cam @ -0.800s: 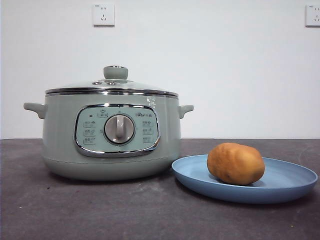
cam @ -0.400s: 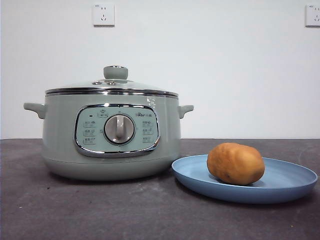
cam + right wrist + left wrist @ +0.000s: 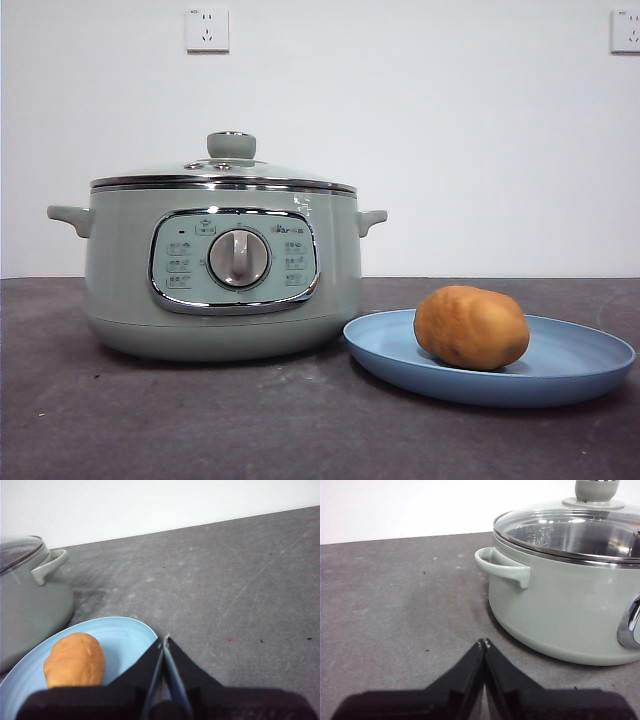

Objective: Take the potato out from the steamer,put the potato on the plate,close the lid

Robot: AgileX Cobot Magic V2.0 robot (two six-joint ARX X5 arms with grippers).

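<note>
Potato on blue plate beside steamer, long axis crosswise; lid seated. Right gripper nearest potato, jaws pressed together; left gripper likewise, by steamer handle.

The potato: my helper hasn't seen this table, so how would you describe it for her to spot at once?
Find the big sage-green steamer with its glass lid on. Beside it lies a shallow blue plate, and the potato rests on that. It is the only orange-brown thing there, oval and smooth, much smaller than the pot.
</note>
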